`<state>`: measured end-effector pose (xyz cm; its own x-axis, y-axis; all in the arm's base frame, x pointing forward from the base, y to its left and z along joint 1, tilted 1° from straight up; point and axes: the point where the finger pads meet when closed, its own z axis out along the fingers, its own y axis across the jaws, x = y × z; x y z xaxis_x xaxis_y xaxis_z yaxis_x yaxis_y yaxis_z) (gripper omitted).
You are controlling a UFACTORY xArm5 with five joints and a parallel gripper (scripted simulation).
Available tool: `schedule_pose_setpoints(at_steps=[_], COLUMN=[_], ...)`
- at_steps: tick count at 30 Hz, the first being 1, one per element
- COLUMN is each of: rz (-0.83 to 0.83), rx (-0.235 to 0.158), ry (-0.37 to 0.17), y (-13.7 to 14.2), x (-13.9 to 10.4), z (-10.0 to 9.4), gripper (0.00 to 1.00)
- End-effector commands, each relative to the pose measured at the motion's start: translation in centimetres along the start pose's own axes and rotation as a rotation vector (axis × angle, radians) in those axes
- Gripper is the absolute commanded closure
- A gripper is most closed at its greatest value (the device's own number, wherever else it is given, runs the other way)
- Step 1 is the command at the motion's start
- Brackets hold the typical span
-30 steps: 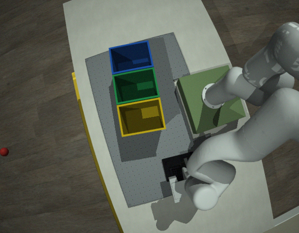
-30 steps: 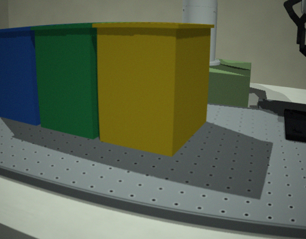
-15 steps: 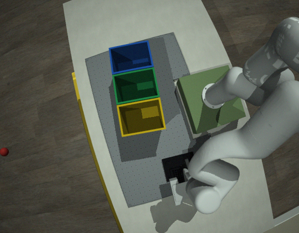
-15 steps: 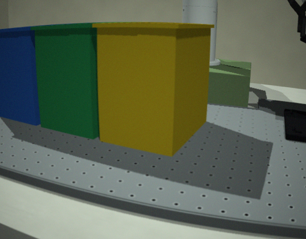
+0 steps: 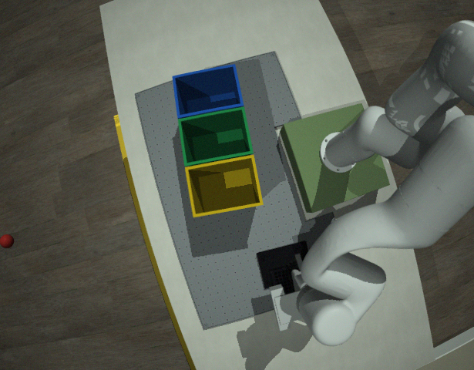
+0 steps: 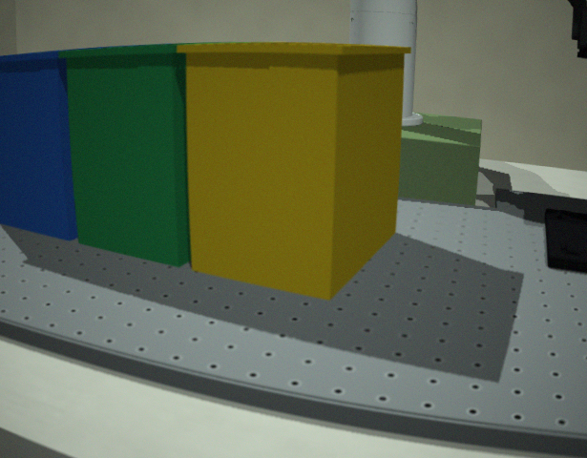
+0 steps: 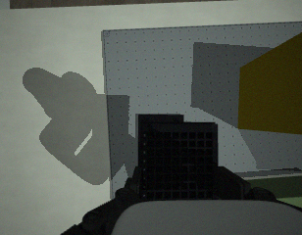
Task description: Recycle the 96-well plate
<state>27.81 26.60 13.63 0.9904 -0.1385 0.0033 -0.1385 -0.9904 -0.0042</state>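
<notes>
The black 96-well plate (image 7: 184,159) is held between my gripper's fingers, lifted above the black plate nest N1 (image 7: 158,119), whose edge shows behind it. In the overhead view the plate (image 5: 280,267) sits at the front right of the grey breadboard, partly under the arm. The low side view shows the nest (image 6: 573,240) on the board and a bit of the gripper (image 6: 583,31) high above it. The yellow RECYCLE bin (image 5: 223,185) stands upright and empty, nearest of the three bins, some way left of the plate; it also shows in the low side view (image 6: 293,167) and in the wrist view (image 7: 276,90).
The green bin (image 5: 215,136) and the blue bin (image 5: 207,91) stand upright in a row behind the yellow one, touching. The arm's green base block (image 5: 332,157) stands right of the bins. A small red ball (image 5: 6,240) lies on the floor far left.
</notes>
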Motion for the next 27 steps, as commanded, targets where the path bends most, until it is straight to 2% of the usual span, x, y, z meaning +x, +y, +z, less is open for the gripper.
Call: schedule_pose_setpoints(at_steps=[1,27], rz=[0.000,0.000], rx=[0.003,0.003], ry=[0.002,0.002], y=[-0.1,0.0], x=[0.1,0.1], z=[-1.1,-4.6], gripper=[1.00,1.00])
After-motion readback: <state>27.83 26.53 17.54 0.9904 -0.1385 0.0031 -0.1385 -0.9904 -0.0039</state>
